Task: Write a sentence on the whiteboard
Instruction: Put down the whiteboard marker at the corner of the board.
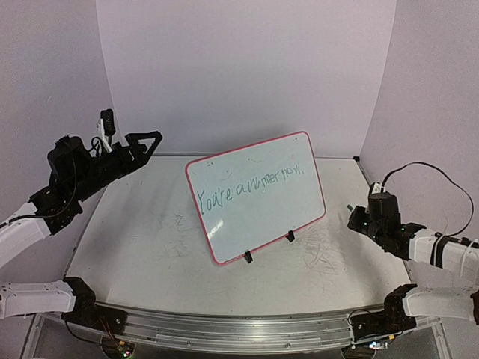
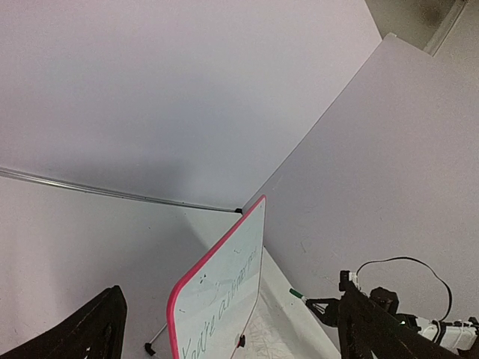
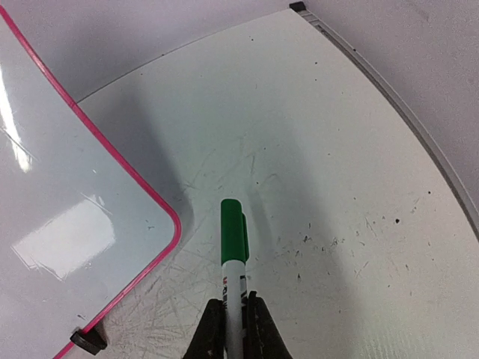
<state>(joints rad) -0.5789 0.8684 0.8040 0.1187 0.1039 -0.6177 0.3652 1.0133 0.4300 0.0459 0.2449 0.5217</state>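
Note:
The whiteboard (image 1: 258, 217) with its pink-red frame stands tilted on two black clip feet in the middle of the table. The sentence (image 1: 251, 185) runs across it in one green handwritten line. My left gripper (image 1: 150, 140) hovers open above the table's back left, apart from the board's left edge. In the left wrist view the board (image 2: 224, 288) shows at a slant between my two dark fingers (image 2: 101, 329). To the right of the board, my right gripper (image 1: 355, 217) is shut on a green-capped marker (image 3: 234, 239), cap pointing away, near the board's lower corner (image 3: 161, 217).
The white table (image 1: 150, 232) is scuffed with grey scribble marks, most of them in front of the board. Pale walls close in at the back and both sides, with a metal rail (image 2: 90, 188) along the back edge. A black cable (image 1: 419, 168) loops over the right arm.

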